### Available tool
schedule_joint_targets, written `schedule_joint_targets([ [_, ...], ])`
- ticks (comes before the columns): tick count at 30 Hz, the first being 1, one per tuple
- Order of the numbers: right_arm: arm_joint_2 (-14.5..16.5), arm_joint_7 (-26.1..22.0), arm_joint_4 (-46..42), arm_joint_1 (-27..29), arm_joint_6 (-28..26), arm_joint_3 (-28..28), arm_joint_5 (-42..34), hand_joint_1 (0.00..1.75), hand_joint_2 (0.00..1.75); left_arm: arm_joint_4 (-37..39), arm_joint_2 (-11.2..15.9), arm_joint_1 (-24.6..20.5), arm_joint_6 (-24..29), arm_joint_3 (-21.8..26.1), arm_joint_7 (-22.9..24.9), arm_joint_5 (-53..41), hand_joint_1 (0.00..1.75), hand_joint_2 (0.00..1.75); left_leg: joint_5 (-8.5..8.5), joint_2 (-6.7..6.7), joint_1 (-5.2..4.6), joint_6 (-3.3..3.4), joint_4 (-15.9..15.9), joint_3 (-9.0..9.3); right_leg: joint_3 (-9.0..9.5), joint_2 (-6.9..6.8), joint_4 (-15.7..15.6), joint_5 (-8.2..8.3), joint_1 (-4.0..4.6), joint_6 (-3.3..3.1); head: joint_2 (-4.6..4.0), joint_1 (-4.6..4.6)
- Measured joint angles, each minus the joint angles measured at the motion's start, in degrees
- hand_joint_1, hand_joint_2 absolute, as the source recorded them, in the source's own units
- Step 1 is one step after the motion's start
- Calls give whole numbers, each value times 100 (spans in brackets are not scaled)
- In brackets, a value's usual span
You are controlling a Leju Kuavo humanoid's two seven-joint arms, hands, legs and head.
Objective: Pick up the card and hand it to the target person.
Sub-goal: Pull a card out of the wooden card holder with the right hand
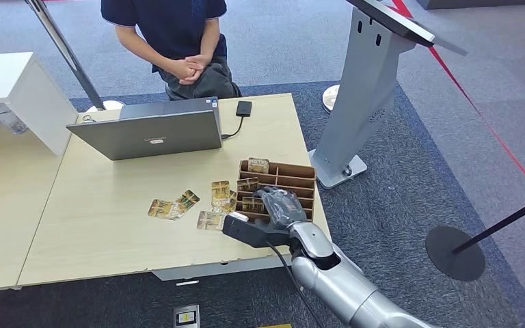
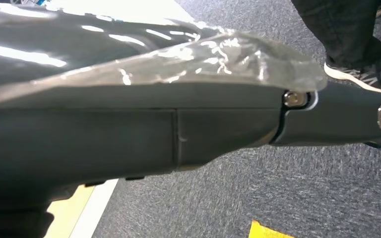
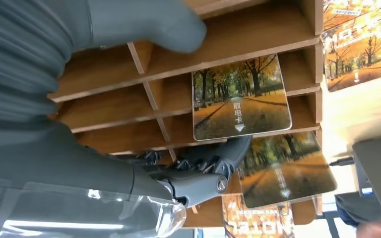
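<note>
A wooden card organizer (image 1: 294, 179) stands at the table's right edge with cards upright in its slots. My right hand (image 1: 281, 205) hovers over its near rows. In the right wrist view an autumn-tree card (image 3: 240, 96) stands in a slot, and a second card (image 3: 285, 168) sits one row over. The dark fingers (image 3: 213, 161) reach to the first card's edge while the thumb (image 3: 154, 22) stays apart above a divider. The person (image 1: 178, 41) sits behind the table, hands clasped. My left hand (image 2: 54, 44) shows as a grey cover under clear plastic, a dark finger reaching to the right.
Several loose cards (image 1: 173, 207) lie on the table left of the organizer. An open laptop (image 1: 154, 130) and a black device (image 1: 244, 108) sit further back. A grey kiosk stand (image 1: 362, 89) rises right of the table, and a stanchion base (image 1: 454, 253) stands on the carpet.
</note>
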Motion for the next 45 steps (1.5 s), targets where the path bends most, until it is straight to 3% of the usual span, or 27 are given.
schedule_joint_targets([
  [4, 7, -8, 37, -23, -19, 25, 0, 118, 175, 0, 0, 0, 1, 0, 4, 11, 0, 0, -1, 0, 0, 0, 0, -1, -1, 0, 0, 0, 0, 0, 0, 0],
  [7, 7, -8, 47, -32, -40, 31, -2, 109, 175, 0, 0, 0, 6, 0, 4, 14, 0, 0, -1, -1, 0, 0, 0, -2, -1, 0, 0, -1, 0, 0, 0, 0],
  [10, 7, -2, 55, -37, -54, 38, -9, 89, 175, 0, 0, 0, 16, 0, 4, 16, 0, 0, -1, -1, 0, 0, 0, -2, -2, 0, -1, -1, 0, 0, 0, 0],
  [14, 7, 37, 34, -41, -84, 49, -25, 36, 175, 0, 0, 0, 26, 0, 3, 24, 0, 0, -1, 0, 0, 0, 0, -2, -2, 0, 0, -1, 0, 0, 0, 0],
  [18, 3, 91, -54, -39, -96, 54, -24, 25, 175, 0, 0, 1, 33, 0, -1, 34, 0, 0, -1, 0, 0, 0, 0, -3, -3, 0, 0, 0, 0, 0, 0, -1],
  [28, -54, 215, -390, 29, -48, 63, 78, 23, 175, 0, 0, 3, 31, 0, -13, 32, 0, 0, -1, 0, 0, 0, 0, -12, -12, 0, 0, 0, 0, 0, 0, 0],
  [45, -109, 279, -679, 89, 77, 63, 203, 35, 175, 0, 0, 3, 31, 0, -11, 34, 0, 0, -1, 0, -1, 0, 0, -16, -17, 0, 0, -1, 0, 0, 0, 0],
])
